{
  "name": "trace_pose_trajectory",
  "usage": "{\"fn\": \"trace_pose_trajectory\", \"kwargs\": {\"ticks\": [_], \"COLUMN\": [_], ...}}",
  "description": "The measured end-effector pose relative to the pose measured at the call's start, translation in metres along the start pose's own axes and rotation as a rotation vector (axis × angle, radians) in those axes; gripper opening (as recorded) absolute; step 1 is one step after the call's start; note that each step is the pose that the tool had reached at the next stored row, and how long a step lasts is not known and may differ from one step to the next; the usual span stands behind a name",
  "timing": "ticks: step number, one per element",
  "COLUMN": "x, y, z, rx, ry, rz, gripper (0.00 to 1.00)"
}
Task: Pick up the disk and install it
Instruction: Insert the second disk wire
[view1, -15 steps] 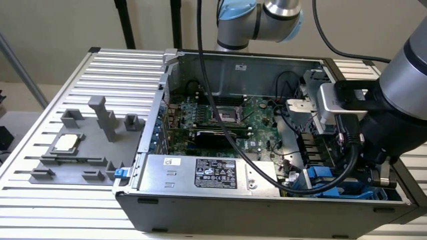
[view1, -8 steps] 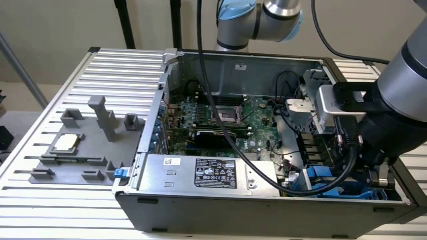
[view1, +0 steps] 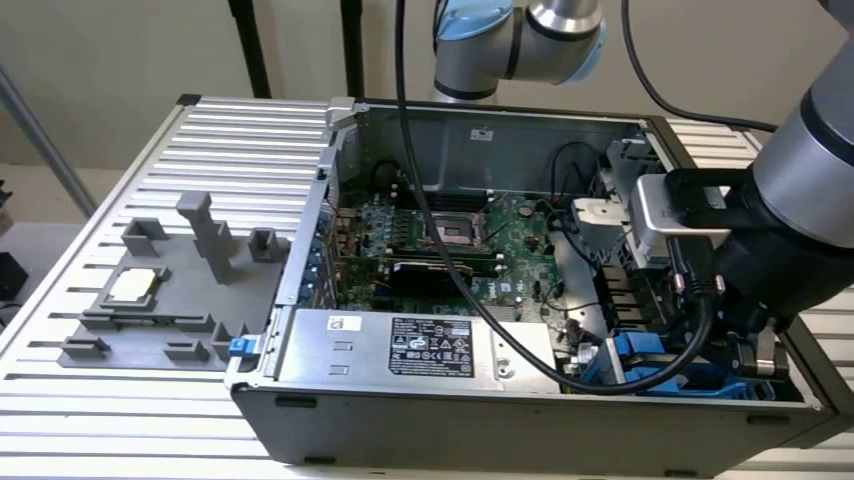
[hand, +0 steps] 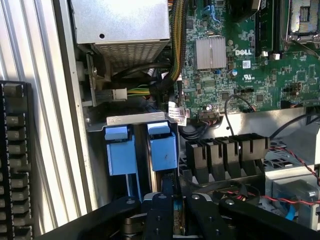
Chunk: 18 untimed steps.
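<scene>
Two black fingers (hand: 172, 220) grip the disk (hand: 163, 150) upright in the blue bay (hand: 120, 150); computer case (view1: 534, 420) open

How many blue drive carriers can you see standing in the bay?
2: one blue carrier nearer the case wall, a second carrier beside it, directly ahead of the gripper. More may be hidden behind the gripper.

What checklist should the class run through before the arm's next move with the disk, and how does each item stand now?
1. Tool gripping the disk: ok, shut on it.
2. Disk lined up with the drive bay: ok, beside a second blue carrier.
3. Disk fully seated: cannot tell.
4. Wires beside the bay clear of the disk: cannot tell.
5. Computer case open on top: ok.
</scene>
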<state>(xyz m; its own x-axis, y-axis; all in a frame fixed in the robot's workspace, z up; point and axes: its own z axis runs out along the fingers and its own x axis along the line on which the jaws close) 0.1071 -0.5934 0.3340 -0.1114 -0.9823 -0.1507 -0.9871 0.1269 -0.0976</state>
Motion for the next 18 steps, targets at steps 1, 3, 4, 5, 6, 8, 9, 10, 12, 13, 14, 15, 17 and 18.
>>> {"fn": "trace_pose_trajectory", "kwargs": {"ticks": [1, 3, 4, 5, 6, 8, 9, 10, 12, 13, 14, 15, 17, 18], "x": [0.0, 0.0, 0.0, 0.0, 0.0, 0.0, 0.0, -0.001, -0.001, -0.001, -0.001, 0.0, 0.0, 0.0], "y": [0.0, -0.0001, -0.0002, -0.0002, -0.0002, -0.0004, -0.0005, -0.0003, 0.002, 0.0041, 0.0068, 0.0099, 0.016, 0.0175], "z": [0.0001, 0.0005, 0.0005, 0.0005, 0.0001, -0.0014, -0.0025, -0.0037, -0.0067, -0.0083, -0.01, -0.0114, -0.013, -0.0133], "rx": [-0.0001, -0.0003, -0.0005, -0.0007, -0.0008, -0.0009, -0.0009, -0.0009, -0.0007, -0.0001, 0.0009, 0.0023, 0.0057, 0.007], "ry": [-0.0001, -0.001, -0.001, -0.0009, -0.0009, -0.0007, -0.0007, -0.0006, -0.0006, -0.0007, -0.0007, -0.0009, -0.0016, -0.0015], "rz": [0.0, -0.001, -0.001, -0.001, -0.001, 0.0, 0.0, -0.001, -0.001, -0.001, -0.001, -0.001, -0.001, -0.002], "gripper": [0.16, 0.18, 0.18, 0.18, 0.25, 0.25, 0.25, 0.25, 0.25, 0.25, 0.25, 0.25, 0.25, 0.25]}}
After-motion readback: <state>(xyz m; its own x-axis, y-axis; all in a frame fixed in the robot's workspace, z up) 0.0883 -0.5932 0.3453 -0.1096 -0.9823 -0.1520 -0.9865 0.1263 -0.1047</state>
